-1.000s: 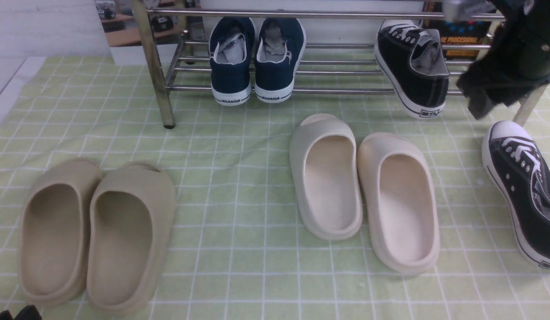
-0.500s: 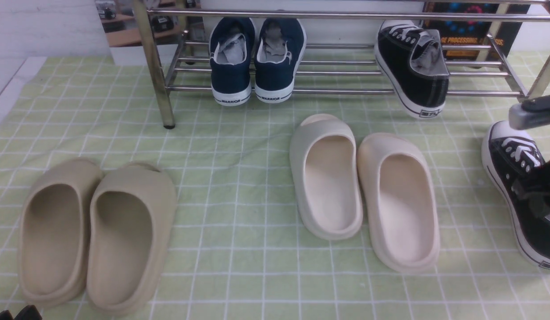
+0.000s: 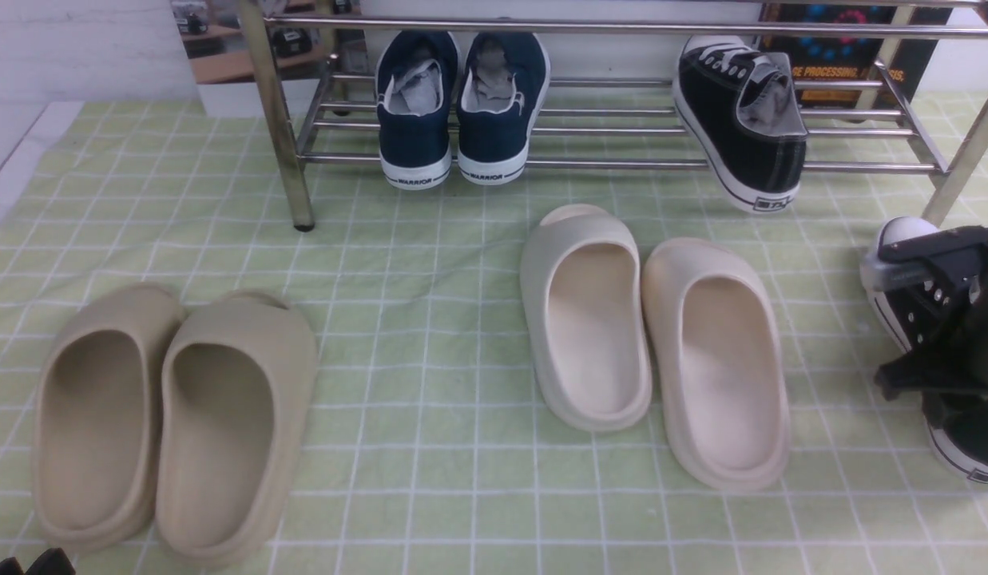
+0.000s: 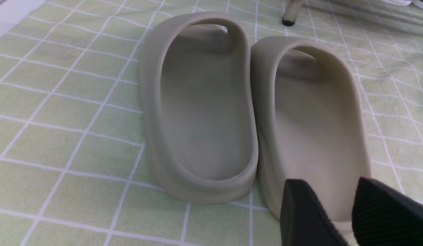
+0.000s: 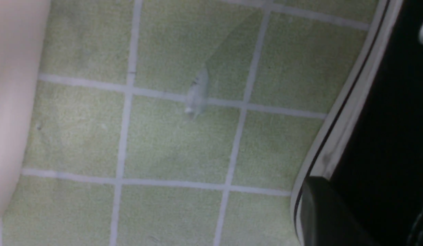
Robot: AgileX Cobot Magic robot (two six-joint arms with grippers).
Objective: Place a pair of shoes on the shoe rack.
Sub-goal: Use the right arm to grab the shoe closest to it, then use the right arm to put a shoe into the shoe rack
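Note:
One black sneaker of the pair of shoes rests heel-out on the lower rods of the shoe rack, towards its right end. The other black sneaker lies on the green cloth at the far right, just in front of the rack. My right gripper has come down onto it and covers its middle. In the right wrist view one finger presses against the outside of this sneaker, at its white sole, with black canvas between the jaws. My left gripper hovers open in front of the beige slides.
Navy sneakers stand on the rack to the left. Cream slides lie mid-cloth, close to the left of the gripped sneaker. Beige slides lie front left. The rack's shiny legs stand on the checked cloth.
My right arm dropped from up by the rack's right end down onto the sneaker on the cloth, and its jaws closed in on the shoe. The left arm stayed put.

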